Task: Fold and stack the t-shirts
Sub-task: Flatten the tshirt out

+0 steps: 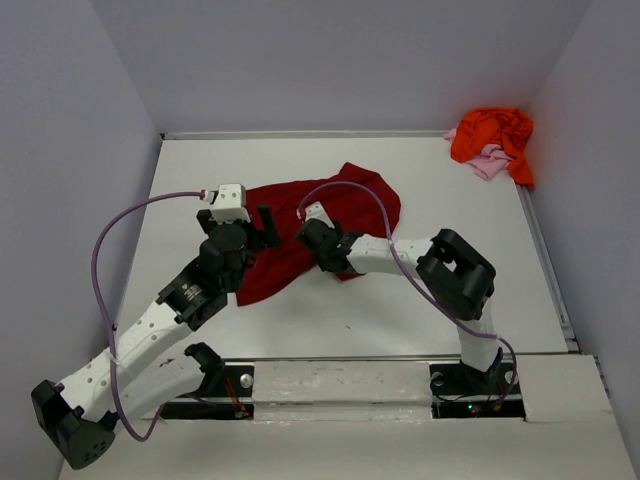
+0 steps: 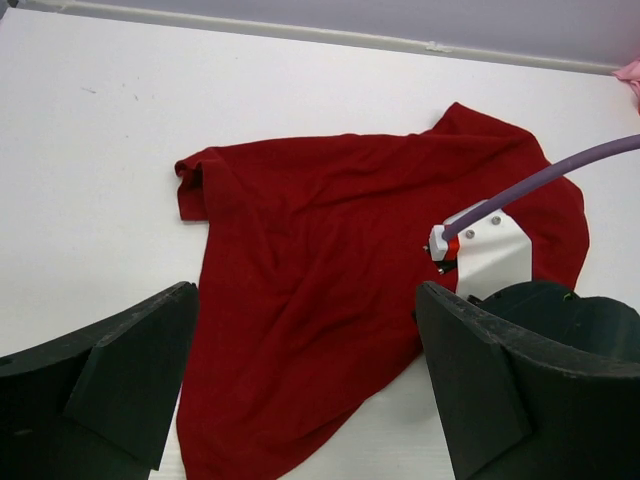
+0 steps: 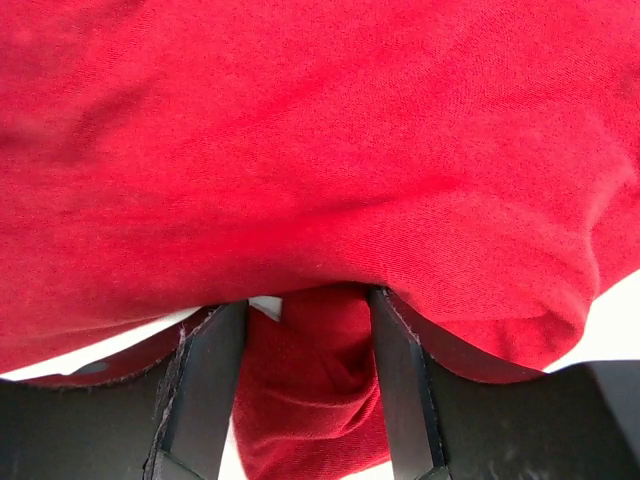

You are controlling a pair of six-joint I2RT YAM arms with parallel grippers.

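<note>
The dark red t-shirt lies crumpled on the white table, left of centre. My right gripper is low on its near edge. In the right wrist view the gripper is partly open around a bunched fold of the dark red t-shirt, and cloth drapes over the fingertips. My left gripper hovers over the shirt's left part. In the left wrist view it is wide open and empty above the dark red t-shirt. The orange t-shirt and the pale pink t-shirt lie heaped in the far right corner.
Grey walls enclose the table on the left, back and right. The right arm's white wrist and purple cable show in the left wrist view, on the shirt's right side. The arm bases stand at the near edge.
</note>
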